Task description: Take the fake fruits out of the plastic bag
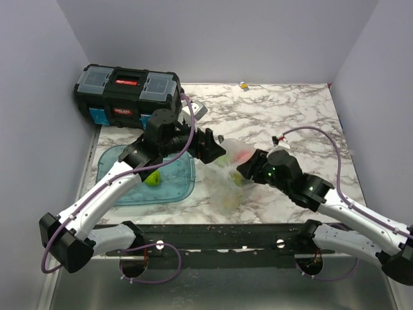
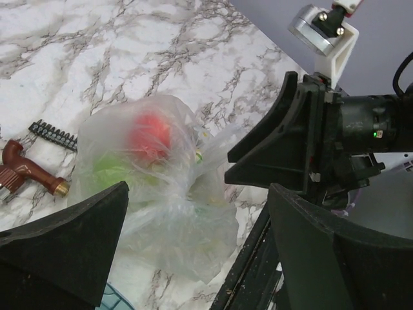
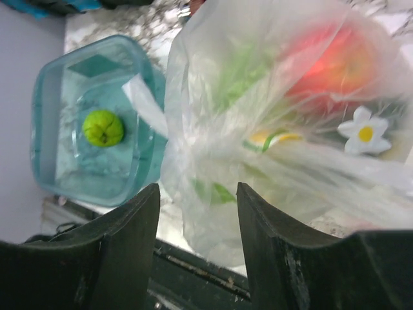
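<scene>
Marble table [image 1: 290,123] fills mid-frame in top view. Black toolbox [image 1: 126,93] upper left, blue tray [image 1: 181,187] below it, left of centre. Plastic bag [image 2: 168,213] at frame centre on the table, just right of the tray, btwn both grippers. Left gripper [image 2: 197,194] above the bag, jaws wide apart, nothing in them. Right gripper [image 3: 198,187] at the bag's right edge, jaws parted w/ loose film in the gap, not pinched. Red fruit [image 2: 150,134] and a green fruit [image 2: 113,169] inside the bag. Lime-green ball [image 3: 103,128] in the tray. Brown tap at left edge of left wrist view.
</scene>
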Robot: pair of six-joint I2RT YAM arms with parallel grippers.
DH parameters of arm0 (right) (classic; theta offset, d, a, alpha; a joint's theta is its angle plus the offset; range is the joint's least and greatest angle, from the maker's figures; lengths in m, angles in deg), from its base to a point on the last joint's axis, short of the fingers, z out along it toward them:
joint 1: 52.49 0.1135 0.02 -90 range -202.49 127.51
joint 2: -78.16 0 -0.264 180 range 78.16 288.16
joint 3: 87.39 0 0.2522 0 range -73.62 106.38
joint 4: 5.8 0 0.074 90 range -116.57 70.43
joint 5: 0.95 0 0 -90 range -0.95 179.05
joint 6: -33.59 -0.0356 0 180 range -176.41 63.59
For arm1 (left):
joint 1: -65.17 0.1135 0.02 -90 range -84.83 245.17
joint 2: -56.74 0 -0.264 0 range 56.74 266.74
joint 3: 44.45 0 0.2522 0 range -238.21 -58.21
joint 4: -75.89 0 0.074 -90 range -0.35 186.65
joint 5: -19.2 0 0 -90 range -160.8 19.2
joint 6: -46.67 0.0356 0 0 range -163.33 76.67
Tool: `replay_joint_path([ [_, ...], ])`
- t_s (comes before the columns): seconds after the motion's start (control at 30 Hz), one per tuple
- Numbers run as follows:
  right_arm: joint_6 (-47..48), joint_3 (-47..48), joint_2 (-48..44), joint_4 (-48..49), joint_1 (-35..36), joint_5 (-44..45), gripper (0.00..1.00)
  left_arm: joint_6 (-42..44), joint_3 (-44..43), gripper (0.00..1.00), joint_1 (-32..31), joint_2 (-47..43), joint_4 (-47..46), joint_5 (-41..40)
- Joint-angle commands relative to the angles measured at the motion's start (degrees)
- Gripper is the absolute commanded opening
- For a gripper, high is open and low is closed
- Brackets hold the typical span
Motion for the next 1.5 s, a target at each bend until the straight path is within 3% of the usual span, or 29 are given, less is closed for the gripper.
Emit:
replay_joint_path([
  [0.0,2.63,6.97,7.53,-4.49,0.25,7.91,0.56,0.73,1.74,0.87,-0.63,-3.38,-2.80,-2.80],
  [0.07,3.20,9.47,11.41,-4.64,0.25,9.28,0.61,1.07,1.93,0.87,-0.71,-3.97,-2.93,-3.59],
  [0.27,2.73,15.01,21.41,-6.65,0.20,10.51,0.64,2.37,2.20,0.87,-1.13,-5.15,-2.61,-6.35],
  [0.7,-2.27,14.59,28.28,-5.58,0.25,7.65,0.58,2.00,1.45,0.87,-2.27,-3.44,-1.46,-6.00],
  [0.77,-2.89,14.48,28.02,-5.24,0.30,7.23,0.55,1.19,1.75,0.87,-3.16,-3.26,-1.54,-6.25],
  [1.13,-3.47,10.49,22.38,0.87,0.25,3.32,0.10,-2.24,3.80,0.87,-6.48,-5.78,0.32,-4.11],
  [1.27,-4.21,8.46,19.01,3.50,0.25,3.59,0.06,-0.79,5.49,0.85,-6.71,-3.67,3.88,-6.04],
  [1.47,-4.52,6.77,15.13,5.44,0.26,4.17,0.06,1.63,6.88,0.74,-9.22,3.01,5.64,-7.58],
])
